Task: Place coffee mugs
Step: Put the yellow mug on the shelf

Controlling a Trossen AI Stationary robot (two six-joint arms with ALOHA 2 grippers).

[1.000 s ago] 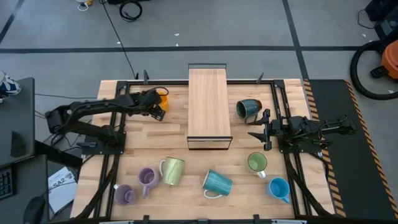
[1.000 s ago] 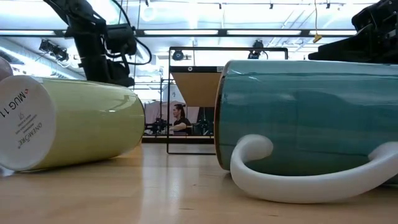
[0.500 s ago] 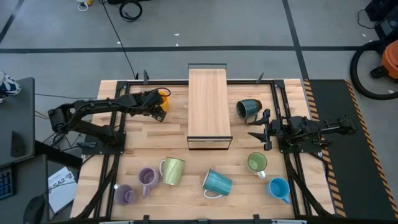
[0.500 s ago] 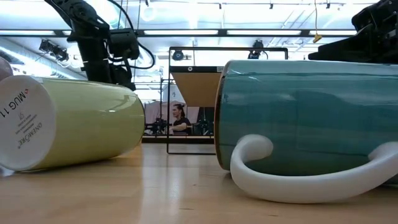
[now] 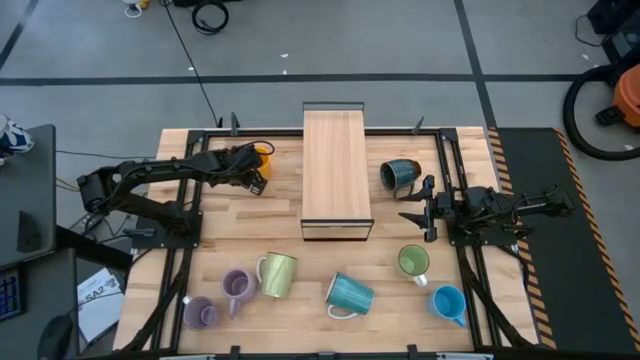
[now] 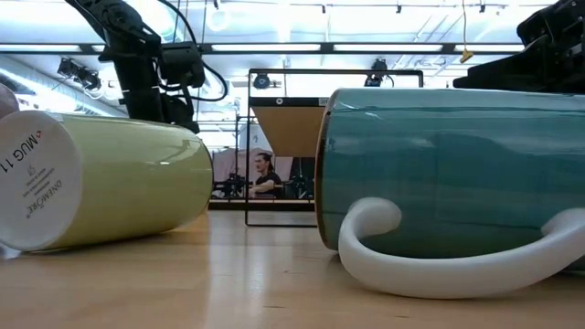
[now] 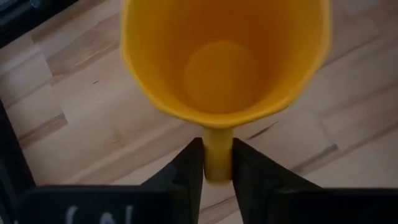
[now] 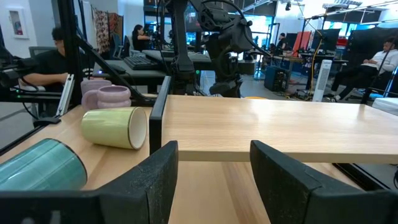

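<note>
An orange mug point(image 5: 262, 153) sits at the table's far left, its mouth point(image 7: 224, 56) facing the left wrist camera and its handle toward my left gripper point(image 7: 217, 152), which is shut on that handle. My right gripper point(image 5: 415, 208) waits open at the table's right, level, holding nothing point(image 8: 214, 168). A dark teal mug point(image 5: 400, 175) lies on its side right of the wooden shelf. Along the near edge are two lilac mugs point(image 5: 238, 287) point(image 5: 200, 313), a yellow-green mug point(image 5: 277, 274), a ribbed teal mug point(image 5: 349, 294), a green mug point(image 5: 413, 262) and a blue mug point(image 5: 449, 303). My left gripper pinches the orange mug's handle point(image 7: 217, 140) between its two fingers, one on each flat side. The fingers come slanting down from the table's left side. The mug's body lies beyond the fingertips over the table; whether its base rests there is hidden.
A long wooden shelf on a black wire frame point(image 5: 337, 170) stands across the table's middle at the far side. Black rails point(image 5: 190, 250) run along both side edges. People sit at desks in the room beyond the table.
</note>
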